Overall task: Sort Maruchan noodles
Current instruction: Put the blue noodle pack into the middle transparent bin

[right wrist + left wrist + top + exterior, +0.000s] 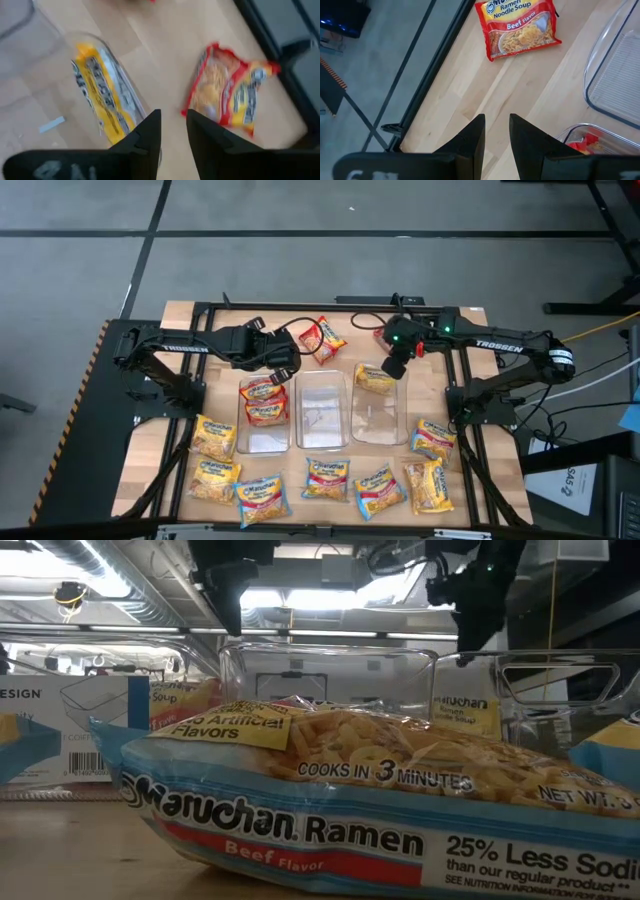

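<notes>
Maruchan noodles (pixel 326 479) lie mostly in a loose row along the near edge of the surface (pixel 185 315), with one more packet at each end of the three clear bins (pixel 322 410).

Right pincer (pixel 394 366) hovers over the far end of the right bin (pixel 381 420). Fingers (pixel 145 132) stand a narrow gap apart, nothing between them. Directly below it a yellow packet (pixel 375 379) leans on edge against the bin's inside wall. In the right wrist view a red packet (pixel 227 90) lies on bare wood just outside that bin.

Left pincer (pixel 283 367) hangs above the far end of the left bin (pixel 263 416). Its fingers (pixel 470 142) also sit narrowly apart and empty. Just under and nearer than it, two red packets (pixel 262 402) rest stacked in the left bin. Ahead of it, on open wood, a red beef packet (pixel 324 339) lies flat, apart from any bin.

Middle bin (pixel 322 412), between the two pincers, holds no packets.

Low view: a blue beef packet (pixel 380 810) fills the foreground, bins behind it, both arms dark overhead.
</notes>
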You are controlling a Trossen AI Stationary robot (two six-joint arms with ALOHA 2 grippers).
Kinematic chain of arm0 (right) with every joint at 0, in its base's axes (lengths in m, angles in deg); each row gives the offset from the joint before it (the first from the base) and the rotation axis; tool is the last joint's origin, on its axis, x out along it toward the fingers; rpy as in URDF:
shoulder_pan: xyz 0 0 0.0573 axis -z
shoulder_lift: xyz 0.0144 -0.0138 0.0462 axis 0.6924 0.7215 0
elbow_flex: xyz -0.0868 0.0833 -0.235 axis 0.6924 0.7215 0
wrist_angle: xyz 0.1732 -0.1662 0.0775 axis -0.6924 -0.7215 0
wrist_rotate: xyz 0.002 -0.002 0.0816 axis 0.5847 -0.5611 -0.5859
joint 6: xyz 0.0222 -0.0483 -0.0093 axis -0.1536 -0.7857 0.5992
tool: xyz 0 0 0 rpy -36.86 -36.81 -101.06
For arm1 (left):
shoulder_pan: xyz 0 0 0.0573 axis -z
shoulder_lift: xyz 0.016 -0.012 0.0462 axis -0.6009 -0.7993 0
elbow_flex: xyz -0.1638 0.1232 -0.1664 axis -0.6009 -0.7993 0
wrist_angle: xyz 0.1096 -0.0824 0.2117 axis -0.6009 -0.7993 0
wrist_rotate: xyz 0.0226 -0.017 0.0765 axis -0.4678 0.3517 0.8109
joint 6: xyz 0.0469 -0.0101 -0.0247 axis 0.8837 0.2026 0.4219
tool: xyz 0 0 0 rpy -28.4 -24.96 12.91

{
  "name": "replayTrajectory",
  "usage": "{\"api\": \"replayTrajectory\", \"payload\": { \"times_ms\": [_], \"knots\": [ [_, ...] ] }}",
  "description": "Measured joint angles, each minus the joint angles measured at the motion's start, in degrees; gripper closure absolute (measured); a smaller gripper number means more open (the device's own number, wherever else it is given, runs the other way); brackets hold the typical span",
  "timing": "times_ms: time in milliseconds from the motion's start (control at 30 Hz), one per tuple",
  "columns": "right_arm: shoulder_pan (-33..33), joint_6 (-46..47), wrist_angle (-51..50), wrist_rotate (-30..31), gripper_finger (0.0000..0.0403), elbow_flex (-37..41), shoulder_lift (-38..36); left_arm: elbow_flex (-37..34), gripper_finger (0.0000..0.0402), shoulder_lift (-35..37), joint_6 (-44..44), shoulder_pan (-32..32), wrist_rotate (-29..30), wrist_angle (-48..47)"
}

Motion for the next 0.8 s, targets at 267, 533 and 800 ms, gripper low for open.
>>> {"api": "replayTrajectory", "payload": {
  "times_ms": [267, 533, 800],
  "knots": [
    [0.0, 3.7, -8.2, -6.1, 0.0306, 0.0, 0.0, 0.0, 0.0319, 0.0, 0.0, 0.0, -1.4, -2.3],
    [0.0, 8.0, -13.5, -9.4, 0.0306, 0.0, -0.5, 0.0, 0.0319, 0.0, 0.1, 0.0, -1.5, -4.5],
    [-2.7, 10.5, -18.4, -11.0, 0.0306, 0.0, -6.4, 0.0, 0.0319, 0.0, 0.6, -0.2, -1.4, -6.2]
  ]
}}
